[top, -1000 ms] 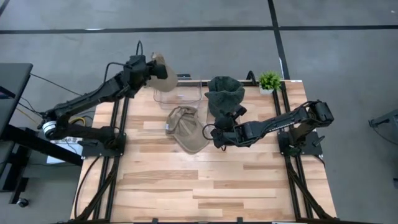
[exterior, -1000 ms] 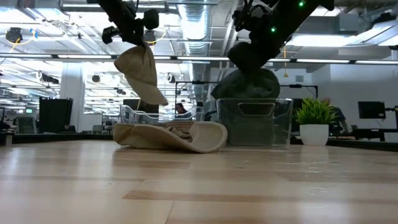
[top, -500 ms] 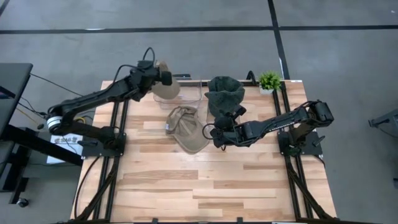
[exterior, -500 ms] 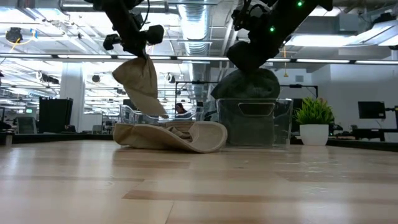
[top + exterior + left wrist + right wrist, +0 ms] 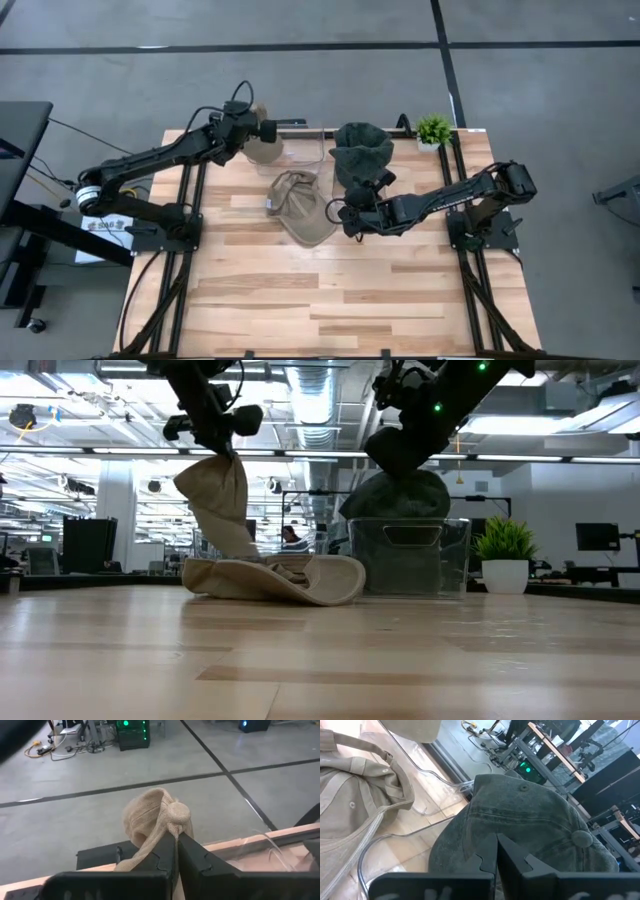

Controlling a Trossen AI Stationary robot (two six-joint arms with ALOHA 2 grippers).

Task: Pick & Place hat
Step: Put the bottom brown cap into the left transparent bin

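Brimmed cap (image 5: pixel 266 143) in pale beige cloth hangs limp from the left gripper (image 5: pixel 258 127), whose fingers are pinched tight on its crown; in the left wrist view the cloth (image 5: pixel 152 817) bunches into a soft knob right at the fingertips. It dangles above the near-left clear bin (image 5: pixel 290 152) at the back of the table (image 5: pixel 350 290), so the carry looks nearly done and the placing step seems in hand. Next, I'd guess, the arm needs to lower until the floppy body settles inside the bin walls, then part its fingers; being soft, it may drape over the rim if released off centre.

Beside that bin lies a tan cap (image 5: pixel 300 205), flattened and creased, its brim curling up in the low view (image 5: pixel 300 578). A dark green cap (image 5: pixel 360 150), washed denim-like cotton with a button on top, sits mounded in the neighbouring clear bin (image 5: pixel 405 555). The right gripper (image 5: pixel 346 220) hovers near the tan cap, fingers pressed together on nothing. A small potted plant (image 5: pixel 433 130) stands at the back corner.
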